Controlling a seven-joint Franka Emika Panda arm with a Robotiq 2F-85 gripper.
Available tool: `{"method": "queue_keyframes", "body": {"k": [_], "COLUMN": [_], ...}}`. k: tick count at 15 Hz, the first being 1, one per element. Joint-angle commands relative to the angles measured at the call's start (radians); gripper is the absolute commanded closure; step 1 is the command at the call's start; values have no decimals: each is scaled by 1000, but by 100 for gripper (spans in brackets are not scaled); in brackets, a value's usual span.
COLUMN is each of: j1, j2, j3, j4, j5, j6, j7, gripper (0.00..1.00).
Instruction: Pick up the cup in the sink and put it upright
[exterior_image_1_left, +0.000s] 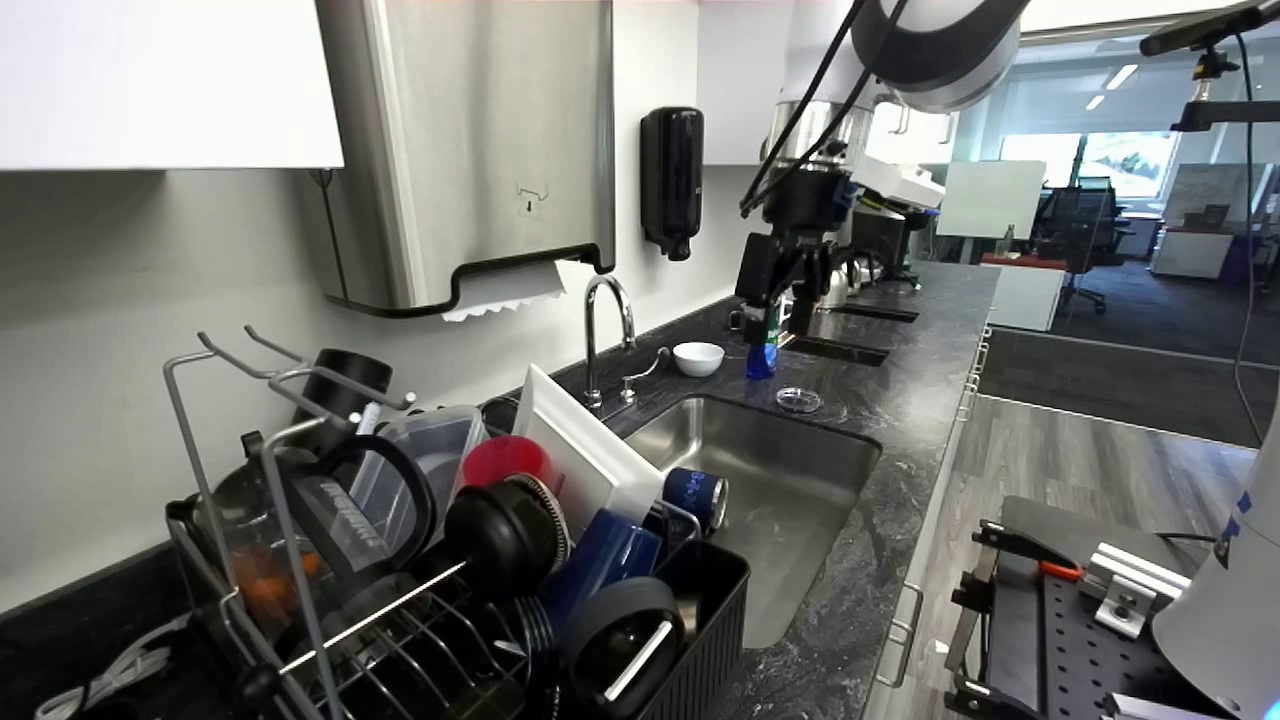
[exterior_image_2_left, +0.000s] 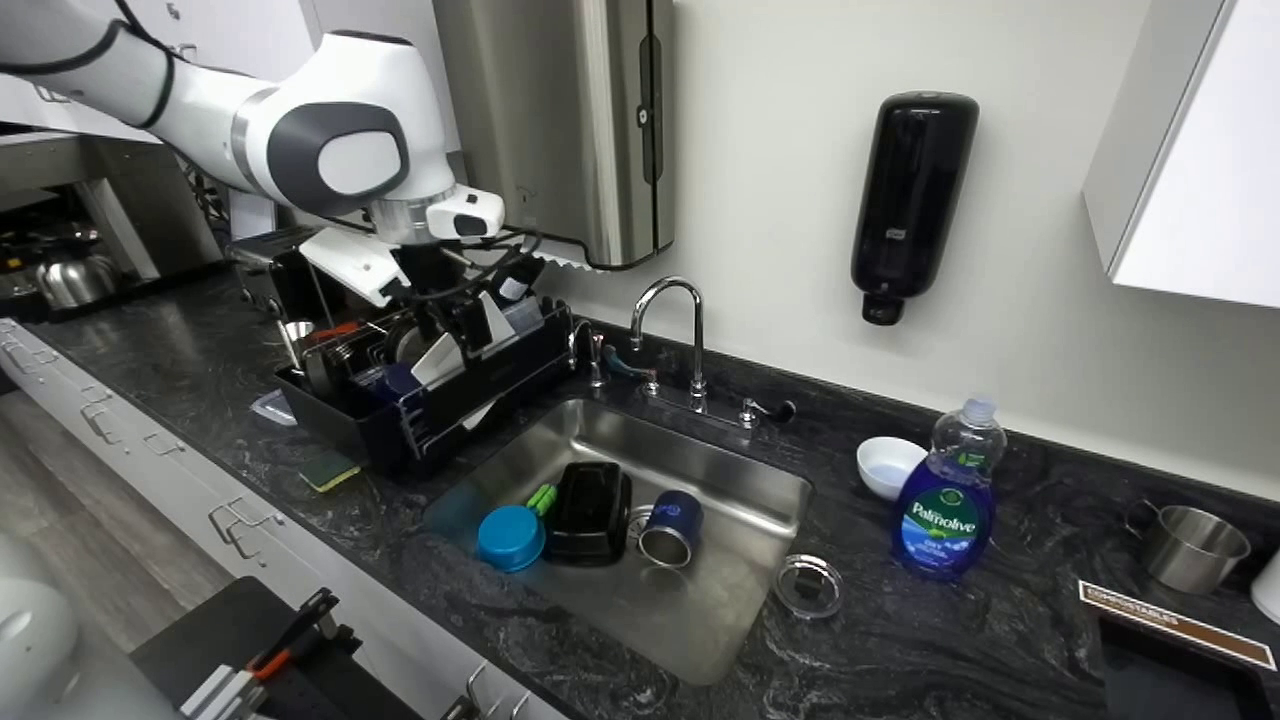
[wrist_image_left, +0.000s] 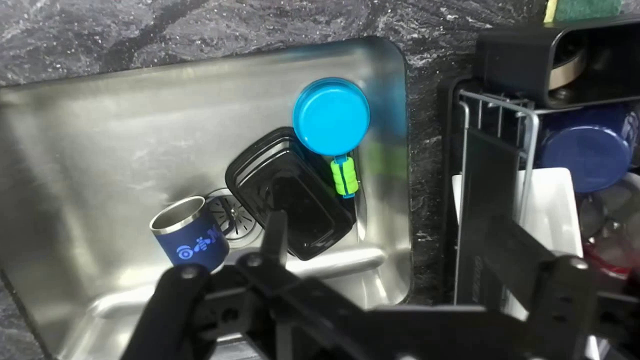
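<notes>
A navy blue cup with a silver rim and a pale logo (wrist_image_left: 192, 240) lies on its side in the steel sink (wrist_image_left: 100, 125). Its handle points toward the drain. The cup also shows in both exterior views (exterior_image_1_left: 692, 496) (exterior_image_2_left: 676, 522). My gripper (wrist_image_left: 380, 220) is open and empty. Its fingers stand wide apart in the wrist view, with the cup left of them and outside the jaws. In an exterior view the gripper (exterior_image_1_left: 781, 318) hangs high above the counter. In an exterior view the gripper (exterior_image_2_left: 470, 325) appears in front of the dish rack, its fingertips hard to make out.
A black container (wrist_image_left: 300, 200) and a light blue cup with a green handle (wrist_image_left: 331, 117) lie beside the cup. A full dish rack (exterior_image_2_left: 345, 415) borders the sink. The faucet (exterior_image_2_left: 697, 340), white bowl (exterior_image_2_left: 888, 466), soap bottle (exterior_image_2_left: 945, 510) and clear lid (exterior_image_2_left: 808, 586) stand around it.
</notes>
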Motion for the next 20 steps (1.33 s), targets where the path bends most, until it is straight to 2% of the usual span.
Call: {"method": "queue_keyframes", "body": {"k": [1, 5, 7, 11, 16, 20], "j1": [-14, -27, -33, -50, -62, -62], "j2": [63, 146, 183, 266, 362, 439], "j3": [-39, -75, -76, -55, -38, -54], "j4": [-18, -14, -9, 29, 73, 125], "j5": [102, 200, 199, 4, -340, -633], "j6": [76, 119, 149, 123, 86, 39], "j7": [-49, -83, -125, -193, -114, -44], "gripper": [0, 0, 0, 0, 0, 0]}}
